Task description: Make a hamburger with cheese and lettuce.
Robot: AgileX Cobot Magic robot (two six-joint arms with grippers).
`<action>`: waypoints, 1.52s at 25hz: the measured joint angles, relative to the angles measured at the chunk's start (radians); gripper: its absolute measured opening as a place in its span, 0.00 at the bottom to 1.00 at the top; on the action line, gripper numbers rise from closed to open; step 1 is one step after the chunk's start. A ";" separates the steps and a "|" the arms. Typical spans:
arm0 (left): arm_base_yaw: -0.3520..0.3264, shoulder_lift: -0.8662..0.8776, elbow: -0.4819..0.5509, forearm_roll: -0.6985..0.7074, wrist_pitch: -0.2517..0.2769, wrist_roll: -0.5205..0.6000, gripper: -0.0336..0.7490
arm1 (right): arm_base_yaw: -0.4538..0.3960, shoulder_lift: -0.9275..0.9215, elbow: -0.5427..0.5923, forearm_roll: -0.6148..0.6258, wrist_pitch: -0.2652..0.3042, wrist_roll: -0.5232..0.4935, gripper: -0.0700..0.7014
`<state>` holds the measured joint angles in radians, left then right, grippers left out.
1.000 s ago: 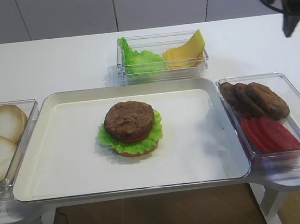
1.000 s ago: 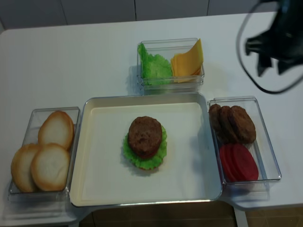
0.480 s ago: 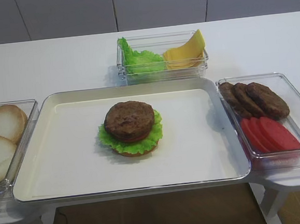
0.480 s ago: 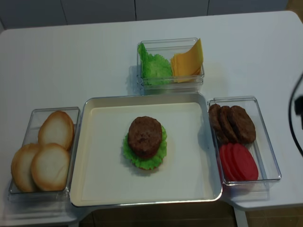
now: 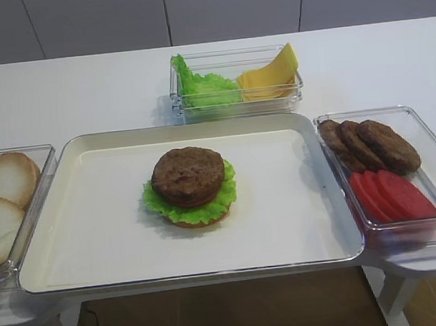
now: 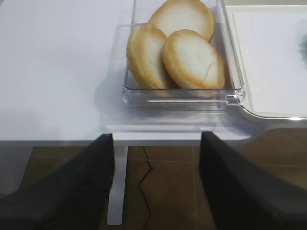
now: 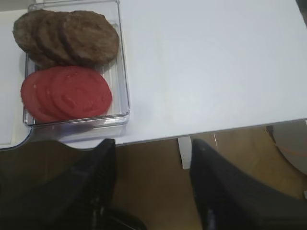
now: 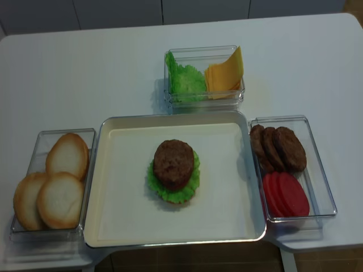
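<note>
The hamburger (image 5: pixel 189 184) (image 8: pixel 173 170) sits mid-tray: bun base, green leaf, red slice, brown patty on top. The cheese (image 5: pixel 269 76) (image 8: pixel 223 73) and the lettuce (image 5: pixel 205 88) (image 8: pixel 185 81) lie side by side in a clear box behind the tray. Neither gripper shows in the exterior views. My right gripper (image 7: pixel 151 191) is open and empty, beyond the table's front edge by the patty box. My left gripper (image 6: pixel 157 184) is open and empty, beyond the table's edge in front of the bun box.
The cream tray (image 5: pixel 96 240) (image 8: pixel 122 215) fills the middle. A clear box of pale bun halves (image 5: pixel 1 195) (image 8: pixel 54 187) (image 6: pixel 177 52) stands at the left. A clear box of brown patties (image 5: pixel 368 145) (image 7: pixel 67 36) and red slices (image 5: pixel 393 194) (image 7: pixel 64 93) stands at the right.
The right arm, seen at the upper right a second ago, has pulled out of both exterior views. The hamburger and boxes have not moved.
</note>
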<state>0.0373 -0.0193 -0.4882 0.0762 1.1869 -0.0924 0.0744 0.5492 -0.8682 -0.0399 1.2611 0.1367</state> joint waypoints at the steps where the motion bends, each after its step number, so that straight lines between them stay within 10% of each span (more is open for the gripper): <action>1: 0.000 0.000 0.000 0.000 0.000 0.000 0.58 | 0.000 -0.036 0.008 0.000 0.002 0.000 0.60; 20: 0.000 0.000 0.000 0.000 0.000 0.000 0.58 | 0.000 -0.534 0.222 0.078 0.022 -0.093 0.55; 26: 0.000 0.000 0.000 0.000 0.000 0.000 0.58 | 0.000 -0.557 0.321 0.082 0.021 -0.097 0.70; 38: 0.000 0.000 0.000 0.000 0.000 0.000 0.58 | -0.004 -0.557 0.388 0.079 -0.113 -0.099 0.73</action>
<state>0.0373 -0.0193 -0.4882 0.0762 1.1869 -0.0924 0.0706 -0.0082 -0.4802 0.0390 1.1480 0.0375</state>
